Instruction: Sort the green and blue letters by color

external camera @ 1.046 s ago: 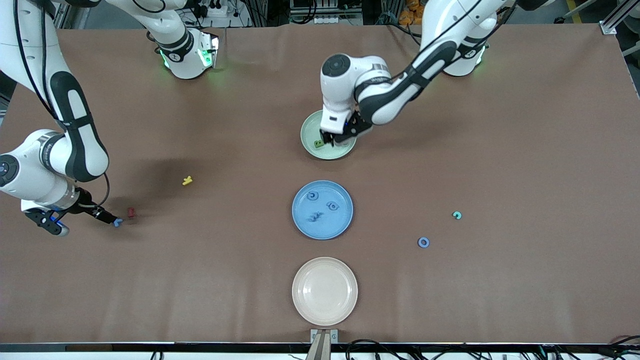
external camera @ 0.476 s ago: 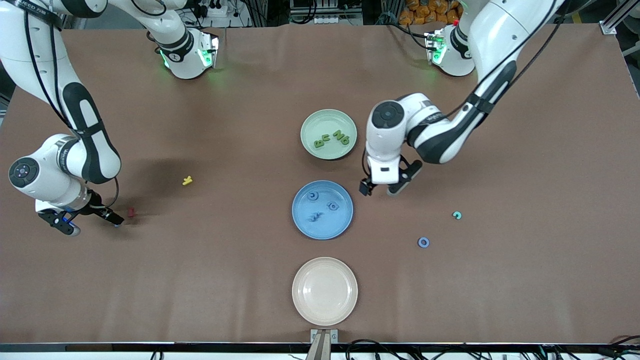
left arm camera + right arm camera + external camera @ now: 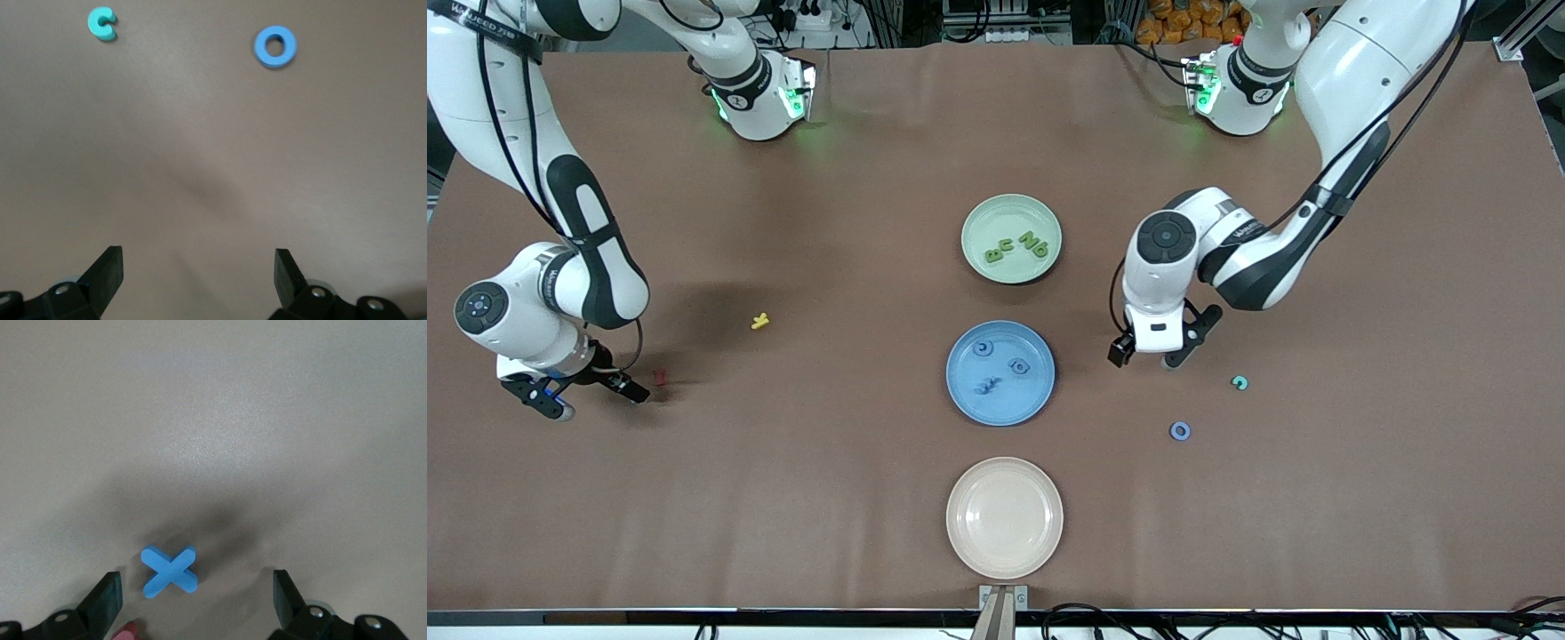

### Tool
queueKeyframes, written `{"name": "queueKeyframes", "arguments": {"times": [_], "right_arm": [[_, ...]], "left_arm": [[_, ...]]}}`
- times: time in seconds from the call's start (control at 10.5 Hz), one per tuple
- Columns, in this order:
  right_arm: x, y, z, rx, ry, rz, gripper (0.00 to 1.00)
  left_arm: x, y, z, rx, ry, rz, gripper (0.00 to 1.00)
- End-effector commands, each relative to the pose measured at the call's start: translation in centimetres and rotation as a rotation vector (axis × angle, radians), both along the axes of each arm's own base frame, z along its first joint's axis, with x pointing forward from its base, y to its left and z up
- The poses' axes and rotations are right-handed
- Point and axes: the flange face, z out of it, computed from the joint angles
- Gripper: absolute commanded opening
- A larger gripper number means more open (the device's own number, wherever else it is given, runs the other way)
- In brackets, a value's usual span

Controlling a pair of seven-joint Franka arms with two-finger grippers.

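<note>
Swinging away from the pale green plate (image 3: pixel 1049 260), my left gripper (image 3: pixel 1145 354) now hangs over bare table beside the blue plate (image 3: pixel 960 391), jaws spread wide and empty. The green piece it carried lies with the other olive green letters (image 3: pixel 1016 248), so that drop looks done. Ahead of it lie a blue ring (image 3: pixel 275 46) and a teal C (image 3: pixel 101 23), both small, flat and matte like foam; I judge the ring is next.

My right gripper (image 3: pixel 591 389) has sunk lower at the right arm's end, jaws apart around a blue cross (image 3: pixel 169 571), not yet pinched. A dark red letter (image 3: pixel 660 377) sits just beside it. Three blue letters (image 3: pixel 1000 364) rest in the glossy blue plate; the brown table (image 3: pixel 827 498) looks like soft cloth.
</note>
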Motion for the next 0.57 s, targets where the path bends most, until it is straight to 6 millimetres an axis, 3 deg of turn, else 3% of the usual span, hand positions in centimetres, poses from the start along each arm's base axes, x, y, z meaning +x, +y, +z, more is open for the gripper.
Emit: {"name": "queueKeyframes", "arguments": {"times": [0.0,0.19,0.29,0.48], "right_arm": [[0.1,-0.2,-0.2,0.004,-0.014,0.003,1.0],[0.1,-0.2,-0.3,0.002,-0.017,0.005,0.86],[0.1,-0.2,-0.5,0.002,-0.015,0.005,0.78],[0.1,-0.3,-0.5,0.002,-0.015,0.006,0.58]], "left_arm": [[-0.4,3.2,-0.7,0.026,0.058,-0.105,1.0],[-0.6,3.2,-0.8,0.026,0.071,-0.153,1.0],[-0.4,4.6,-1.2,0.045,0.086,-0.199,1.0],[-1.8,7.0,-2.6,0.123,0.139,-0.327,1.0]]}}
